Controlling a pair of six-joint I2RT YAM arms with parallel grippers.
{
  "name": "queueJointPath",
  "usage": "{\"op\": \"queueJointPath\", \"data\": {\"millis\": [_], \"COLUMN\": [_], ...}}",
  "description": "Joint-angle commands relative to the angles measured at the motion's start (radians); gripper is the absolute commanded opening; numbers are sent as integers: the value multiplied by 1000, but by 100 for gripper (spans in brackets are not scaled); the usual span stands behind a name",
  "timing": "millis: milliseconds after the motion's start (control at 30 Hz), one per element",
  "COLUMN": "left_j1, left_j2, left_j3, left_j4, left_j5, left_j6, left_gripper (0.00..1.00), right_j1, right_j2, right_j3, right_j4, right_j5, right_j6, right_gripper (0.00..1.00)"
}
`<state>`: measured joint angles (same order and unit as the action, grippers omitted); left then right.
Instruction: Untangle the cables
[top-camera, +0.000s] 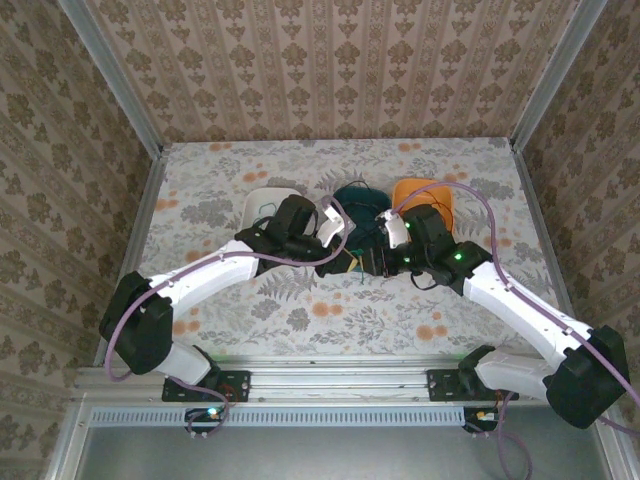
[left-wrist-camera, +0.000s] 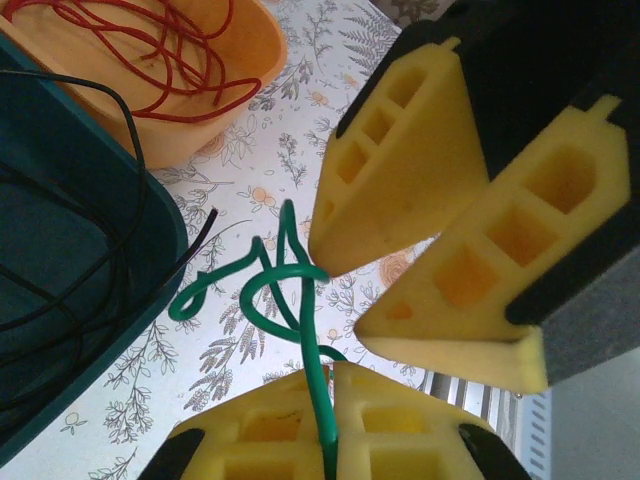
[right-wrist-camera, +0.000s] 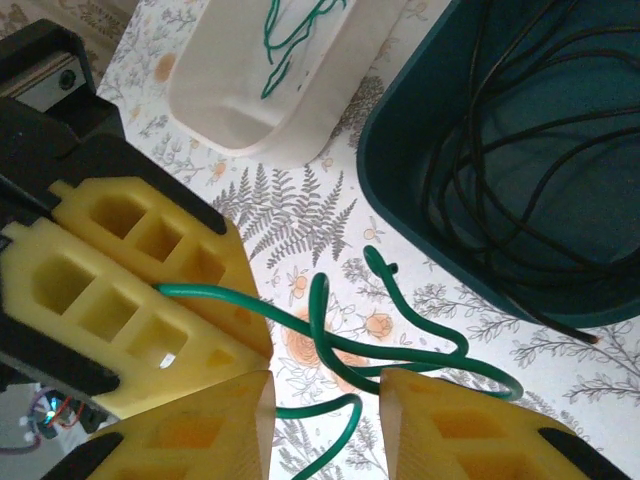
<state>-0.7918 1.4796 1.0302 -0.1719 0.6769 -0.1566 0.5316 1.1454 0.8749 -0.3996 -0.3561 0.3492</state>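
1. Pinching the green cable (right-wrist-camera: 318, 305) between its foam fingers, the left gripper (left-wrist-camera: 325, 400) is clamped on the strand. The right gripper (right-wrist-camera: 325, 390) faces it just beside, pads apart around another stretch of the same wire.
2. The green cable's twisted loops hang above the floral table (left-wrist-camera: 250, 170) between the two grippers. More green wire sits in the white tray (right-wrist-camera: 300, 120); whether it joins cannot be told.
3. The red cable (left-wrist-camera: 200, 113) lies coiled in the orange tray (left-wrist-camera: 250, 60), and the black cable (left-wrist-camera: 200, 237) in the teal tray (right-wrist-camera: 400, 200), with one end hanging over the rim.
4. The wire looks light, thin and springy, likely to slip through soft foam.
5. A good hold seems to be close beside the crossing, so that pulling opens the loop rather than tightening it.
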Motion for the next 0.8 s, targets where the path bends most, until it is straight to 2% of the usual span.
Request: {"op": "queueJointPath", "data": {"millis": [0, 400, 767], "left_j1": [-9, -16, -18], "left_j2": [-11, -3, 3], "left_j3": [28, 47, 59], "left_j4": [3, -13, -25], "left_j5": [22, 36, 34], "left_j6": [-6, 1, 9], "left_gripper": [0, 0, 0], "right_j1": [5, 5, 45], "right_j2": [-17, 0, 27], "right_j3": [47, 59, 41], "right_j4": [-22, -56, 10], "right_j5": [79, 112, 59], "right_j6": [-49, -83, -49], "right_gripper": [35, 35, 35]}}
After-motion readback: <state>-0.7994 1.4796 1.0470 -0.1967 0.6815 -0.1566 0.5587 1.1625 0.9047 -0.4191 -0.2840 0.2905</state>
